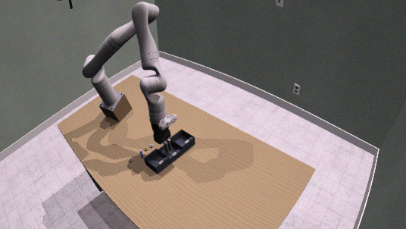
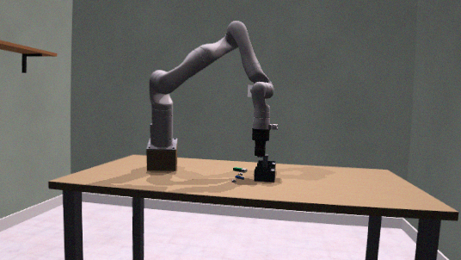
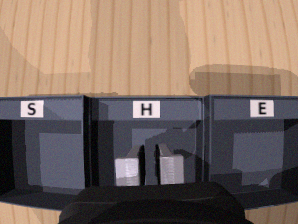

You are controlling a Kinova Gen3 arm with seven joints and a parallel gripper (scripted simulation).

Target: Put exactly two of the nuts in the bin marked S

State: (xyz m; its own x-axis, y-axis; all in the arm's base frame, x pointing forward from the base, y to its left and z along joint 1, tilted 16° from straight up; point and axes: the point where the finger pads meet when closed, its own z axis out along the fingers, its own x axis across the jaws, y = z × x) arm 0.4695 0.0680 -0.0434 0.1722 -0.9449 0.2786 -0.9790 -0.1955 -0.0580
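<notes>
Nuts (image 1: 151, 145) are what I am after, and from the top view the small greyish pieces that I take for them lie on the worktop (image 1: 235, 178), just beside the long side of the row of bins, with another (image 1: 129, 160) further along near a blue piece (image 1: 142, 153). They are too small for me to sort with certainty. Bin S (image 3: 60, 108) is at the left end of the row in my wrist view, and I see nothing lying inside it, so I judge that neither of the two nuts is delivered yet.

My tool (image 3: 149, 169) hangs straight down over the middle bin, marked H (image 3: 169, 110), with bin E (image 3: 233, 110) to the right. Its fingers are drawn nearly together, only a thin dark slot between the pads, and I can see nothing pinched there; I take it as closed on nothing.

So the step in hand is the first fetch. Next I would need to rise away from the bin walls, spread the fingers, travel to the nearest nut and come down squarely over it, keeping away from its neighbours.
</notes>
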